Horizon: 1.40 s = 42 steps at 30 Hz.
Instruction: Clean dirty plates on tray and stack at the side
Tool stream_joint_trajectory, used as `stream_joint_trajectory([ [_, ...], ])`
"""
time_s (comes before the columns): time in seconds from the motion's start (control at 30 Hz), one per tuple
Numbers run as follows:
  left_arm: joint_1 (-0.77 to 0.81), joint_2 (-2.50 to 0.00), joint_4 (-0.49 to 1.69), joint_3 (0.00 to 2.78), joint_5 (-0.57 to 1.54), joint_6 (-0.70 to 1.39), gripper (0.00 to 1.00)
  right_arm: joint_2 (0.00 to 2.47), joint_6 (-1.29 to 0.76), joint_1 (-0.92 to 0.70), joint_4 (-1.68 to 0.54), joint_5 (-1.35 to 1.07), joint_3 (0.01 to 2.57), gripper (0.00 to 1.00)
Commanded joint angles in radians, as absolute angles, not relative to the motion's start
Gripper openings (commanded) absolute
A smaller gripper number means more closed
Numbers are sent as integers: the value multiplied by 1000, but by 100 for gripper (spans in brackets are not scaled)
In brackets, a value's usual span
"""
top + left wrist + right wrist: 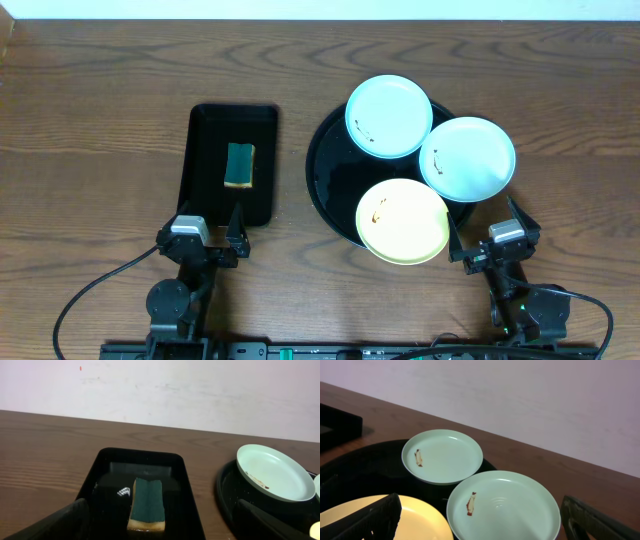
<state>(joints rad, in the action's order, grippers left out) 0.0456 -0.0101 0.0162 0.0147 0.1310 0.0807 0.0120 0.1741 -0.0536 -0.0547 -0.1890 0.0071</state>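
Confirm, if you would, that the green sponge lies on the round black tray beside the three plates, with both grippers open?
Not quite: the overhead view shows the green sponge in the smaller rectangular black tray, left of the round black tray. The three plates are on the round tray, and the left gripper and right gripper are both open.

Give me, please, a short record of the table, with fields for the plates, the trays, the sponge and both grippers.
Round tray: black, holds all three plates
Back plate: mint, brown smudge
Right plate: mint, brown smudge, overhangs the tray rim
Front plate: yellow, brown smudge
Rectangular tray: black, left of the round tray
Sponge: green top, lying in the rectangular tray
Left gripper: open, empty, at the rectangular tray's near end
Right gripper: open, empty, near the right plate
Stack at the side: not started
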Motion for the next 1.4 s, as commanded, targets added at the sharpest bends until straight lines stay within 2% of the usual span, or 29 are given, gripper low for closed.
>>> stream_joint_trajectory([
  [0.0,40,-4,59,4,145,75,91,7,181,-30,-58,-187,6,99],
  [0.9,40,-4,59,4,145,75,91,7,177,-31,-58,-192,6,99],
  [1.03,40,-4,59,4,145,75,91,7,134,-31,-38,-208,6,99],
  [1.1,40,-4,59,4,145,75,91,7,34,-31,-1,-217,8,99],
  [1.23,40,-4,59,4,145,75,91,21,-82,-31,-81,-160,112,99],
  [1.37,40,-4,59,4,145,75,91,174,-91,-31,-183,-154,356,99],
])
